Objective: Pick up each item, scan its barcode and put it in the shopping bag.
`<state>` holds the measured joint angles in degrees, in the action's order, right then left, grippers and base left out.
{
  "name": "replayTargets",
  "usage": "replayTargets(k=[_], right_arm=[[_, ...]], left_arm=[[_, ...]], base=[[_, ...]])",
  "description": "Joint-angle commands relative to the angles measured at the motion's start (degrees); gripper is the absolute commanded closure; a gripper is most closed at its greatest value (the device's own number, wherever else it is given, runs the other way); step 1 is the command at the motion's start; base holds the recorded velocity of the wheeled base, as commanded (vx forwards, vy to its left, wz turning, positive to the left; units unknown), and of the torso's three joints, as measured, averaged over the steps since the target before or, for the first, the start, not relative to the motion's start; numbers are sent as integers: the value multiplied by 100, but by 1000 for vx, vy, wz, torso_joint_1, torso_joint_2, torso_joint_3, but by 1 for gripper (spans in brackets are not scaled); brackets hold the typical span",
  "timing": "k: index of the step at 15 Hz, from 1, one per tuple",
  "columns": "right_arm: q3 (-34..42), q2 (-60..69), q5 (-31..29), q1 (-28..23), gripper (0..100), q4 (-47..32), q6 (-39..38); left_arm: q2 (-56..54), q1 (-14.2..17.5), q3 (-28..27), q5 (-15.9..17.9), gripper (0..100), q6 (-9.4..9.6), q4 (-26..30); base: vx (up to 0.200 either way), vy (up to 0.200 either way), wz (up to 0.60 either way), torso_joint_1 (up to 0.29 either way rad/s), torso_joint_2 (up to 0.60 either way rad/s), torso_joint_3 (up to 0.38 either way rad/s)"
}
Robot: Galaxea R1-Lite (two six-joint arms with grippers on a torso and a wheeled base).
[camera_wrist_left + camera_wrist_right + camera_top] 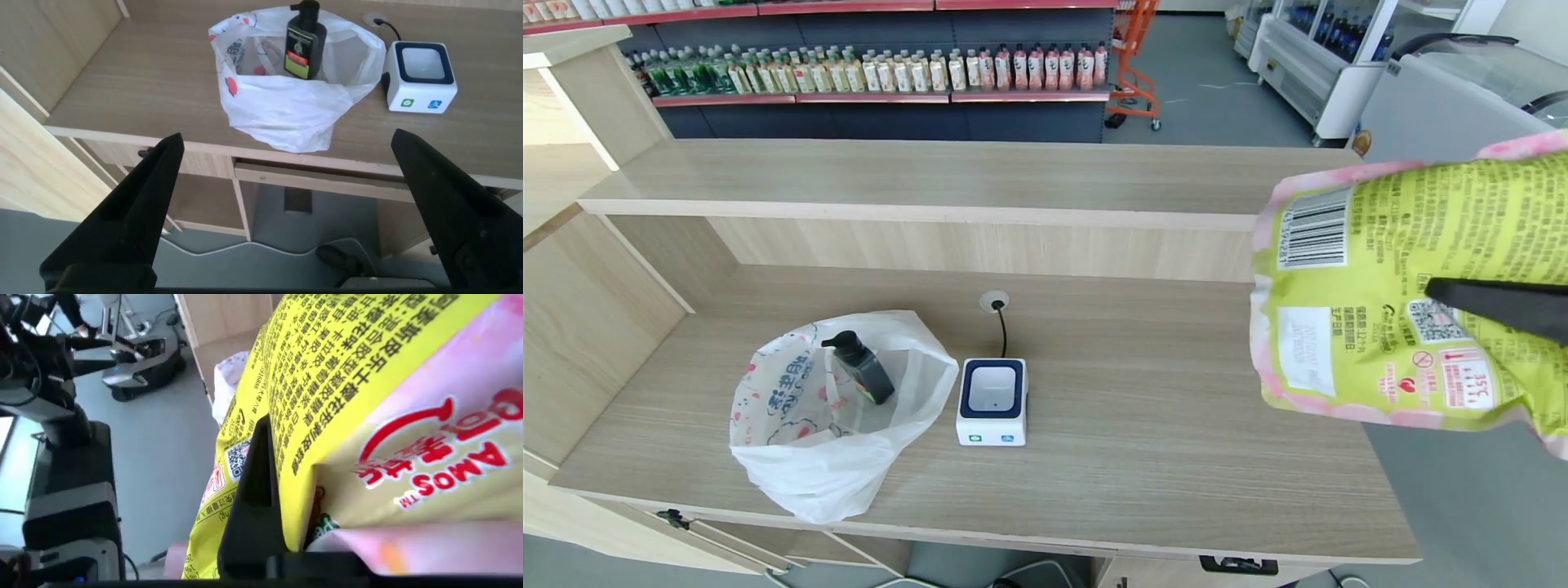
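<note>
One green-and-pink snack pouch [1413,294] hangs at my head view's right, clamped in my right fingers [1494,306]; the shopping bag [792,457] on the surface [1176,457] holds a pump bottle [866,371], scanner [992,400] just beside. Left wrist: my left fingers [139,220] gape, empty. Right wrist: pouch pinched tight.

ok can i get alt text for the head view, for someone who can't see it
The right gripper holds a green-and-pink snack packet raised at the right, its barcode facing the camera. On the wooden counter, a white shopping bag with a dark pump bottle in it sits beside a small scanner.
</note>
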<state>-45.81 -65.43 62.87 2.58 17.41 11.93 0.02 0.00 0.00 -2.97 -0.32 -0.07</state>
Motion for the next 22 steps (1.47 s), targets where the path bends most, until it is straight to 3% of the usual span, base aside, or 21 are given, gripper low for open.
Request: replayTargets(k=[1, 5, 6, 7, 11, 22], right_arm=[[222, 487, 876, -30, 100, -1, 1364], [573, 399, 1632, -91, 100, 8, 3482], [573, 399, 1632, -91, 100, 8, 3482], [573, 390, 1940, -250, 100, 17, 4001], [503, 575, 2379, -777, 100, 263, 4115], [433, 891, 2388, -338, 100, 579, 4098]], left_arm=[[-2, 0, 0, -1, 0, -3, -1], [-2, 0, 0, -1, 0, -3, -1], [-2, 0, 0, -1, 0, -3, -1], [-2, 0, 0, -1, 0, -3, -1], [-2, 0, 0, -1, 0, -3, -1], [-2, 0, 0, -1, 0, -3, -1]], base=[[0, 0, 0, 0, 0, 0], [0, 0, 0, 0, 0, 0], [0, 0, 0, 0, 0, 0], [0, 0, 0, 0, 0, 0], [0, 0, 0, 0, 0, 0], [0, 0, 0, 0, 0, 0]])
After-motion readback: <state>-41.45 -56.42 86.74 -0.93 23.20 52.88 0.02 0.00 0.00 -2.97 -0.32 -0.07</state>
